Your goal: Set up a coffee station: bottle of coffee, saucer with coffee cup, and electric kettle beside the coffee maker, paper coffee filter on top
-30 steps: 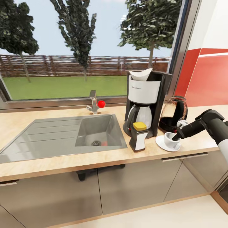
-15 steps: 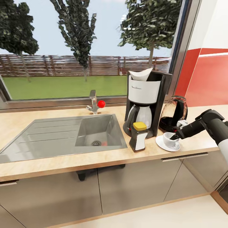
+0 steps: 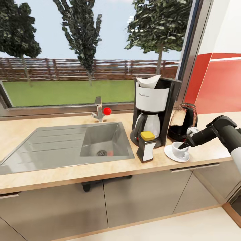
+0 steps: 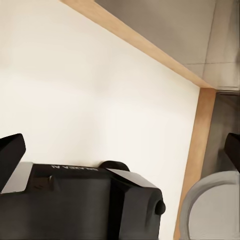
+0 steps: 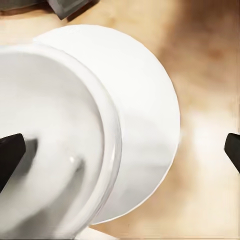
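Right gripper [image 3: 185,145] tips are sinking behind the coffee cup [image 3: 180,150] rim in the head view, so finger spread is not reading there. The electric kettle [image 3: 183,121] base is sitting partly hidden behind cup and arm. The coffee maker [image 3: 153,107] lower front is being covered by the bottle of coffee [image 3: 146,146]. In the right wrist view the cup is running off the edge, the saucer [image 5: 150,110] partly under it. Left gripper [image 4: 120,155] fingers are getting cropped at both sides.
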